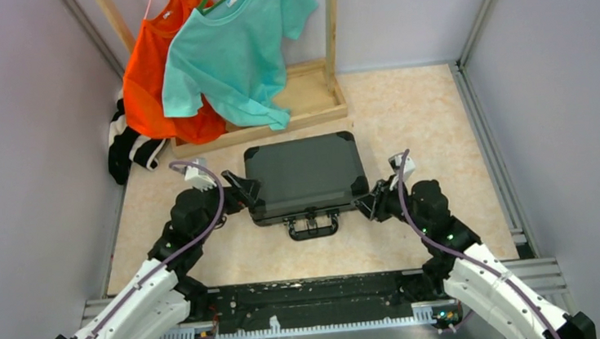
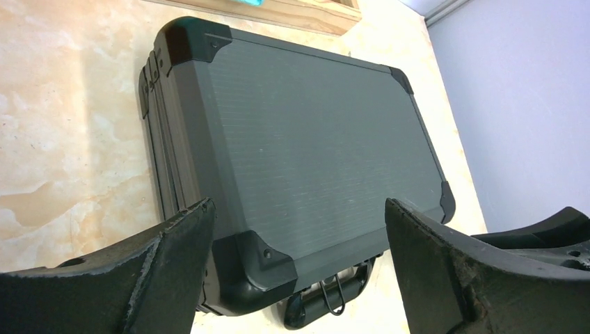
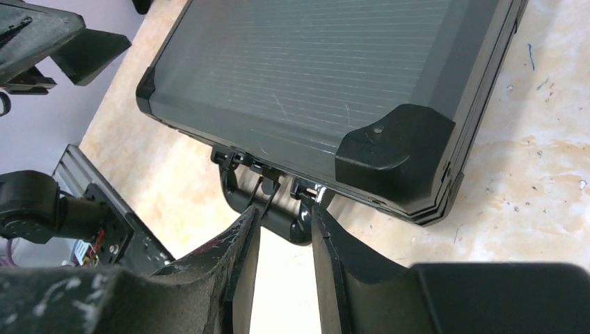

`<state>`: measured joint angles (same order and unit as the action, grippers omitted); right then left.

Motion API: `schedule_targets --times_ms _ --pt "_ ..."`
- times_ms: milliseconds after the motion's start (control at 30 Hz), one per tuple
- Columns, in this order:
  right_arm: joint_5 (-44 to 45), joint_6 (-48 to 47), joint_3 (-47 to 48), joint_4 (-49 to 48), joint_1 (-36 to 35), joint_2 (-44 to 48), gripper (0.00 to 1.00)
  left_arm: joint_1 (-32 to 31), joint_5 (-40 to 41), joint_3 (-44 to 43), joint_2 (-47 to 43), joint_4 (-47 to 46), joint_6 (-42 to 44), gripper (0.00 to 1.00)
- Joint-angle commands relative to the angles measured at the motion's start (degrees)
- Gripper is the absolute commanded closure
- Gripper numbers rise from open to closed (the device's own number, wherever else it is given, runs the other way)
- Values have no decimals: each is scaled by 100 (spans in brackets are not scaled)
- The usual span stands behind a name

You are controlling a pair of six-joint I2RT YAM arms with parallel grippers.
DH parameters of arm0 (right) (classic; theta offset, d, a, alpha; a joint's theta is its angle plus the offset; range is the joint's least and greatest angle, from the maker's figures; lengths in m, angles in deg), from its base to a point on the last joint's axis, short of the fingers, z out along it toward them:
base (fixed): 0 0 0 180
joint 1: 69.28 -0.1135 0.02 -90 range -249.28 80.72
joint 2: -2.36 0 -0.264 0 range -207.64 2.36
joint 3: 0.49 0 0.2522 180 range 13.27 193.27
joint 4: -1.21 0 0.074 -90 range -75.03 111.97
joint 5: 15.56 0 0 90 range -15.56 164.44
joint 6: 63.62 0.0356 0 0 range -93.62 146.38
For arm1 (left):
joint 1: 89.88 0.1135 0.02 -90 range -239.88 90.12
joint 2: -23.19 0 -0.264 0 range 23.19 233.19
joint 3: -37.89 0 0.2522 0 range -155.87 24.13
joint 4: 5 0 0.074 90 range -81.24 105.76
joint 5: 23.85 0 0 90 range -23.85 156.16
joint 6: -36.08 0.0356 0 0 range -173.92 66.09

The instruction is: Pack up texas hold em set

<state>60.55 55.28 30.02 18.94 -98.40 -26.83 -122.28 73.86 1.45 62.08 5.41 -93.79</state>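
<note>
Final step, we judge: the black ribbed hard-shell briefcase (image 1: 305, 173) lies shut on the marbled tabletop (image 1: 406, 111) between our wide-spread left gripper (image 1: 237, 189) and our narrowly parted, empty right gripper (image 1: 378, 198) — next, latches by the handle need pressing home.

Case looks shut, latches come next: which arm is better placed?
Right. The right gripper sits narrowly open at the handle and latches of the briefcase; the left gripper gapes over a corner, off to the side.

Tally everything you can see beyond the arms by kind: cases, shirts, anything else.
Black briefcase, closed: 1
Hanging shirts: 2 (orange shirt, teal shirt)
Wooden rack: 1
Black-and-white cloth lying beside the rack: 1
Total: 5
</note>
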Motion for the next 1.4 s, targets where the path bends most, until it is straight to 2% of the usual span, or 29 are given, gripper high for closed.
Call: schedule_targets --times_ms 0,133,300,400,600,700,833,1033,1100,1200,1367 --pt "-91 86 120 36 -56 145 66 9 -304 -3 63 -363 131 4" --pt "98 -22 318 -220 -50 -87 66 -24 -782 -123 332 -816 365 1" --pt "-172 -38 785 -1335 -49 -1225 70 -257 -1050 -728 1105 -1106 869 1" --pt "-328 423 774 -2712 -49 -1959 84 -316 -1281 -1111 1622 -1258 834 3" --pt "-79 619 1012 -3424 -43 -3415 99 -427 -1706 -1742 2845 -1222 842 10" --pt "-4 798 749 -3856 -41 -3864 100 -425 -1867 -1584 3222 -1249 523 13" --pt "5 752 51 -4646 -41 -4411 100 -418 -2042 -734 3434 -1950 34 16" --pt "257 832 -865 -5960 -72 -5183 100 -393 -2234 81 3878 -2639 -604 13" --pt "522 712 -914 -5751 -168 -5251 100 -344 -2295 288 4012 -2904 -779 11" --pt "1297 249 -687 -4762 -693 -4929 99 -294 -2264 485 4101 -3119 -871 7" --pt "3328 -374 -191 -3026 -1925 -3745 94 -293 -1886 444 3784 -2494 -583 5"
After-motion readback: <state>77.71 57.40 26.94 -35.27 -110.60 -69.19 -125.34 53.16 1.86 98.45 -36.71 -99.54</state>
